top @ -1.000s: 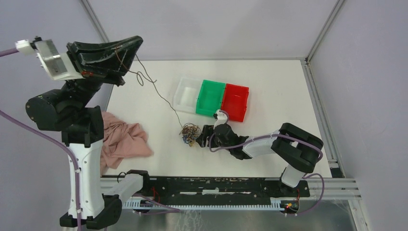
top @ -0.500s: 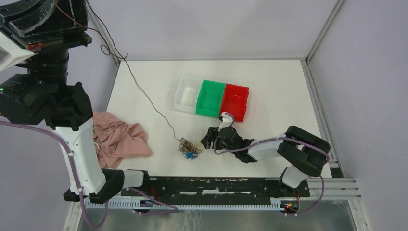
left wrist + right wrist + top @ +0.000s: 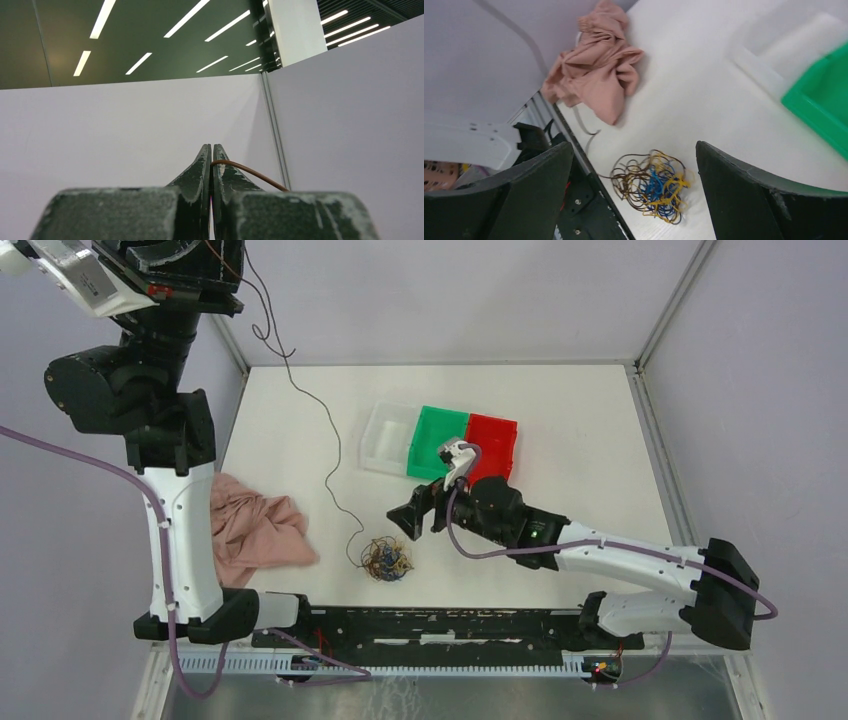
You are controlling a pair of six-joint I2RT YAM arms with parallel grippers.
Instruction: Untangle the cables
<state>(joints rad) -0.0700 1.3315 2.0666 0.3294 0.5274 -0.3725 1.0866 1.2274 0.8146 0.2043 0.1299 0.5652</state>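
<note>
Left wrist view: the left pincer [image 3: 211, 146] is pressed fully closed, its two dark fingers meeting flat, with a brown strand [image 3: 250, 172] nipped between them and curving off to the right. Behind it are only pale walls and ceiling lights. From the top camera this pincer sits high above the counter's far left corner. The brown strand [image 3: 300, 390] hangs from it, makes a small curl in the air, then runs down across the white counter [image 3: 560, 410] to the tangle of cables [image 3: 385, 558].

The right pincer [image 3: 420, 515] is spread wide and grips nothing. It hovers over the counter just right of the tangle and a little beyond it, not touching it. In the right wrist view, the tangle of cables [image 3: 651, 184] shows between the two fingers, a loose knot of brown, yellow-orange and blue loops lying on the counter close to its near edge.

A crumpled pink cloth [image 3: 255, 530] lies at the left edge. A clear bin [image 3: 388, 435], a green bin [image 3: 440, 443] and a red bin [image 3: 490, 450] stand side by side in a row beyond the right pincer.
</note>
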